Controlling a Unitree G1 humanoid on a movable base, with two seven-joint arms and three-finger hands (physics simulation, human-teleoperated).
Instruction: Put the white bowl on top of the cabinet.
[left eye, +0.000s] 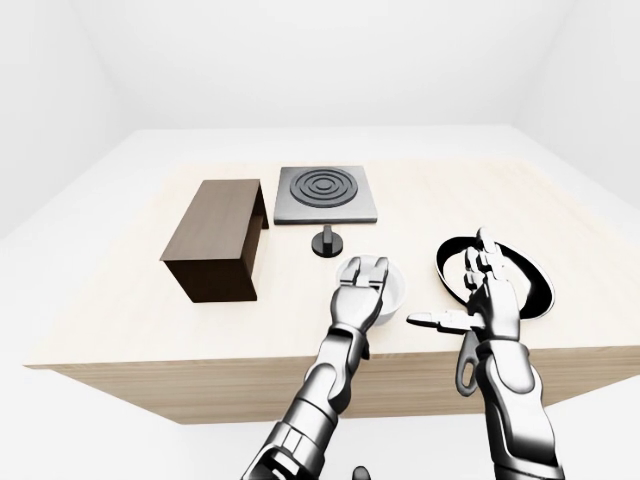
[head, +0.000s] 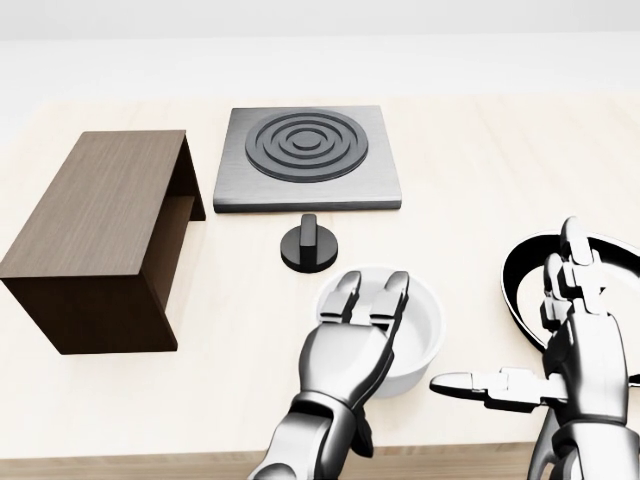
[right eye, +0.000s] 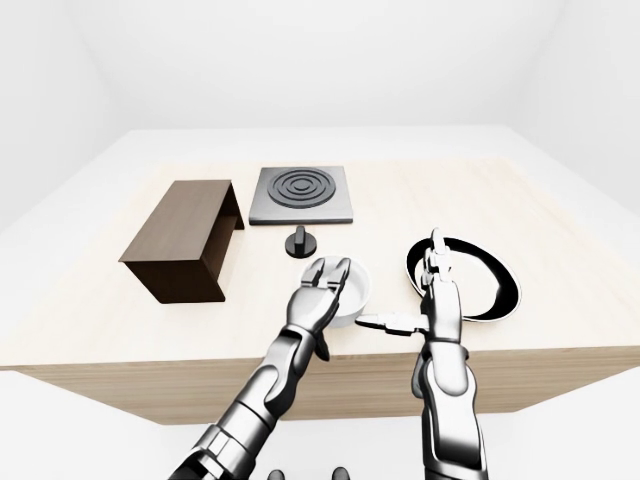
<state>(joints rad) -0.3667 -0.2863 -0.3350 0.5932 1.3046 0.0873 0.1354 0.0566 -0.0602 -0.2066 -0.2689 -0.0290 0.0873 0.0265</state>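
Your left fingers (head: 388, 293) are stretched out straight and a little apart, their tips lying over the opening of the bowl (head: 412, 322), toward its far rim, not closed round it; whether they touch the rim you cannot tell. Your left hand (head: 350, 345) covers the bowl's lower left part in the head view, and its arm rises from the bottom edge of the frame. Your right hand (head: 578, 340) stands spread at the lower right, two fingers pointing up and the thumb (head: 478, 384) held out level to the left, its tip just beside the bowl's lower right wall but apart from it; it holds nothing. The bowl sits upright on the table (head: 470, 180) at lower centre, white and empty, between your two hands. Behind the right hand, at the right edge, lies a black pan (head: 525, 275) with a pale inside, near the bowl. Just above the bowl stands a small black knob (head: 308, 245), and above that a grey hob (head: 307, 157) with dark rings, at upper centre. The cabinet (head: 105, 230), dark wood and open on its right side, stands at the left, well apart from the bowl, its top bare.
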